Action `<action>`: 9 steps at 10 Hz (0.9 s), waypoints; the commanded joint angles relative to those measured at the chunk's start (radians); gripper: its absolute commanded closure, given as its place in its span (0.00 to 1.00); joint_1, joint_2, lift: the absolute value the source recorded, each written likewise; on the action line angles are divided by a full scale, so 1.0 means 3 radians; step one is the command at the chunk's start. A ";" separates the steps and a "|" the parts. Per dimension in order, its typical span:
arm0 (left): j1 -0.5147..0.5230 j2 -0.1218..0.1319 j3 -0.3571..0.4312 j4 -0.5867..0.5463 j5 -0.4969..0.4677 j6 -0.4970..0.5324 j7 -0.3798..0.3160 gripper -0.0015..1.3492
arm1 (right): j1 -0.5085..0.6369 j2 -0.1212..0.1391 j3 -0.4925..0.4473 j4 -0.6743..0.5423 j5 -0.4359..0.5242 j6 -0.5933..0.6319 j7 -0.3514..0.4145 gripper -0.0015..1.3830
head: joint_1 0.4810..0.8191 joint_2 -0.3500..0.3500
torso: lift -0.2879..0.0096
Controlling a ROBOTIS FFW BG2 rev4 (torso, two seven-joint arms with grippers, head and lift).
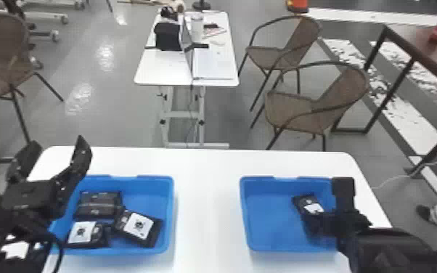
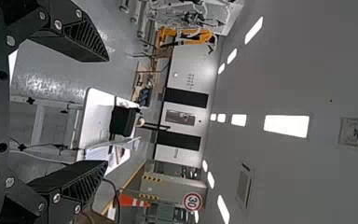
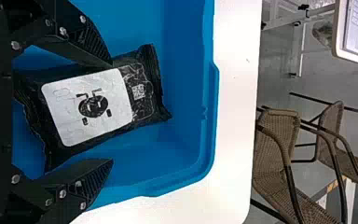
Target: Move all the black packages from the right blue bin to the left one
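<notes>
Step in hand, judged: pick up the package (image 3: 93, 105) in the right bin (image 1: 268, 221); it lies label up in that bin's right-hand part. Right gripper (image 3: 112, 113) is over it, fingers spread, nothing pinched as far as can be seen. The package lies askew between them: one finger overlaps a long edge, the other stands just off the opposite edge. Whether the overlapping finger touches the film, cannot tell. Suggested: shift sideways to centre the package, then turn the wrist slightly to match its slant, so that both fingers pass down its sides and neither presses on top. Go down gently, mind the bin wall, and close evenly across the filled middle; the crimped ends would probably make a poor hold. The wrapper looks soft and wrinkled, so expect it to give; squeeze firmly, not hard, and check for slip just above the floor. Lift straight until the hanging end clears the rim, then carry level to the left bin (image 1: 143, 203). Three packages (image 1: 138, 228) show there; the bare floor towards its far inner corner seems the best spot. Lower before release, to avoid a tumble or a pile. Left gripper (image 2: 107, 111), raised by the left bin's outer side, has its fingers spread and empty; allow room for it when placing.
</notes>
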 commanded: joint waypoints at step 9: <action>0.0046 -0.0009 0.0046 0.0020 0.0061 -0.0095 0.0000 0.20 | 0.0158 0.0078 -0.0041 -0.0113 -0.0185 -0.0249 -0.0118 0.85 | 0.63 0.39 | 0.97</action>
